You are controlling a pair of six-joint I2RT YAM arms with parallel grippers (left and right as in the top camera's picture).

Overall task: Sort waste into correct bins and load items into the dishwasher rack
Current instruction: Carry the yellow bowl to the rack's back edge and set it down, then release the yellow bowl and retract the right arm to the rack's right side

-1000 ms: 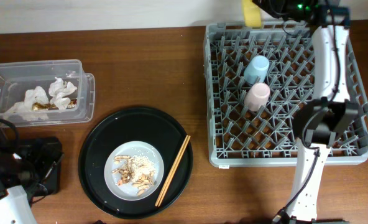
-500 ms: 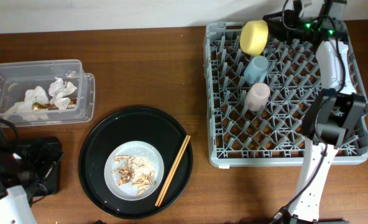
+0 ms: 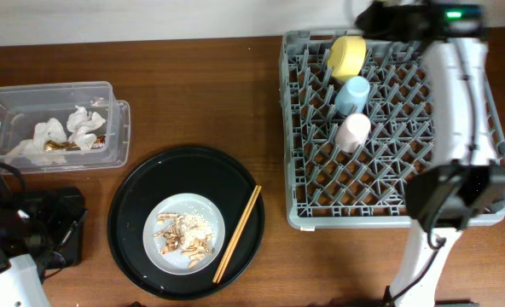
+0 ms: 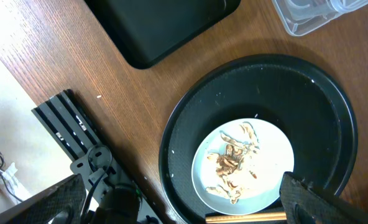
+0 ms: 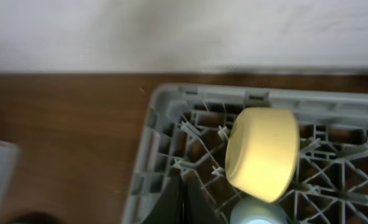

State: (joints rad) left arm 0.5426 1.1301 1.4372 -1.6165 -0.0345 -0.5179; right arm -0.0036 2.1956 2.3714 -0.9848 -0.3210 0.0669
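Observation:
The yellow bowl (image 3: 348, 54) lies on its side in the far left corner of the dishwasher rack (image 3: 389, 209), with the light blue cup (image 3: 352, 94) and pink cup (image 3: 353, 130) in front of it in a row. My right gripper (image 5: 183, 200) is shut and empty, just left of the bowl (image 5: 262, 152) above the rack's corner. The pale grey plate (image 3: 184, 233) with food scraps (image 3: 182, 237) and the chopsticks (image 3: 237, 234) lie on the round black tray. My left gripper (image 4: 181, 210) is open and empty, left of the plate (image 4: 243, 167).
The clear container (image 3: 52, 128) at far left holds white tissues (image 3: 65, 130) and a gold wrapper. The flat black box (image 4: 162, 25) lies left of the round black tray (image 3: 142, 200). My left arm (image 3: 14, 247) rests at the bottom left corner.
The yellow bowl went from the rack's far edge down into the rack's corner. My right gripper let it go and drew away from it. The left arm has not moved.

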